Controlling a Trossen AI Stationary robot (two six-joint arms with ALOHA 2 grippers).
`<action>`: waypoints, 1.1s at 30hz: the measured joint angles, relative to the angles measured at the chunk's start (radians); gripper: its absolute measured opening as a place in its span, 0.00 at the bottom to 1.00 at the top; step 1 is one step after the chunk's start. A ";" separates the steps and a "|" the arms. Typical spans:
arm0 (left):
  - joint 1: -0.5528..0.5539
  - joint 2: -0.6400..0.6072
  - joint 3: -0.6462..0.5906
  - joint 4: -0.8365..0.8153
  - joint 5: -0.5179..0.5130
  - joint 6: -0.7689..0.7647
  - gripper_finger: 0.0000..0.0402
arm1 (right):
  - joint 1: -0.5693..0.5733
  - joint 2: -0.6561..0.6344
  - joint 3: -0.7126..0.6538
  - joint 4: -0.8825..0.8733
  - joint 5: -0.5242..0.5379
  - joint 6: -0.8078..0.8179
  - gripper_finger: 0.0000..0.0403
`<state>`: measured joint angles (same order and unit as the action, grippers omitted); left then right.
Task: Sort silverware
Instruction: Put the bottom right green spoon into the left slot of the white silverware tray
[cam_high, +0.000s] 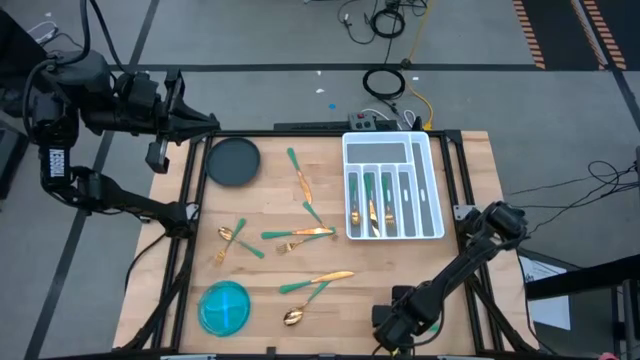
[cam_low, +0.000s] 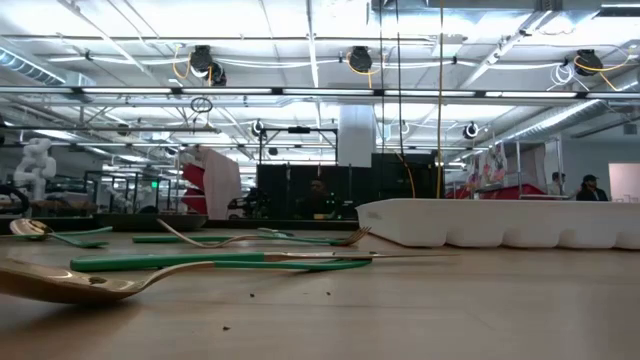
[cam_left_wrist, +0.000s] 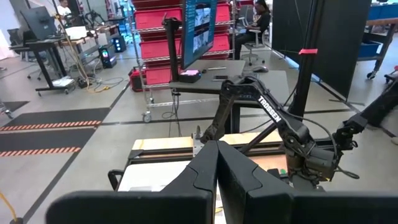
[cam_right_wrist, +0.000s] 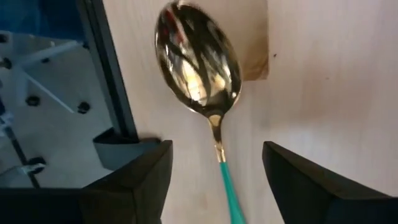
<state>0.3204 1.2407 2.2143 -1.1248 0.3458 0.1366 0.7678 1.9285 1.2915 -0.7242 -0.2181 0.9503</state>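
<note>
The left gripper (cam_high: 205, 125) hangs past the table's far left corner, just beside the dark round plate (cam_high: 233, 161), its fingers (cam_left_wrist: 205, 171) pressed together and holding nothing. Between that gripper and the right one, loose silverware (cam_high: 300, 235) lies scattered across the wooden table (cam_high: 470, 290): forks, spoons and knives with gold heads and teal handles. A blue bowl (cam_high: 224, 306) sits at the near left. Farther right, the white tray (cam_high: 392, 186) holds several sorted pieces in its slots. The right gripper (cam_high: 392, 325) sits low at the table's near edge, its fingers (cam_right_wrist: 140, 180) spread apart. A spoon (cam_right_wrist: 199, 68) lies flat on the wood just ahead of them, its handle running back between the two fingers, untouched.
</note>
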 joint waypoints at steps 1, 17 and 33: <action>0.000 0.000 0.000 0.000 0.000 0.000 0.03 | 0.000 0.006 0.000 -0.001 0.002 -0.007 0.61; 0.000 -0.002 0.000 -0.002 -0.007 -0.026 0.03 | -0.003 0.101 0.006 -0.007 0.006 -0.048 0.40; 0.000 -0.034 0.000 -0.010 -0.009 -0.026 0.03 | -0.030 0.069 0.028 -0.052 0.038 -0.103 0.00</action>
<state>0.3202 1.2068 2.2143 -1.1343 0.3367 0.1104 0.7373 1.9979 1.3196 -0.7758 -0.1800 0.8476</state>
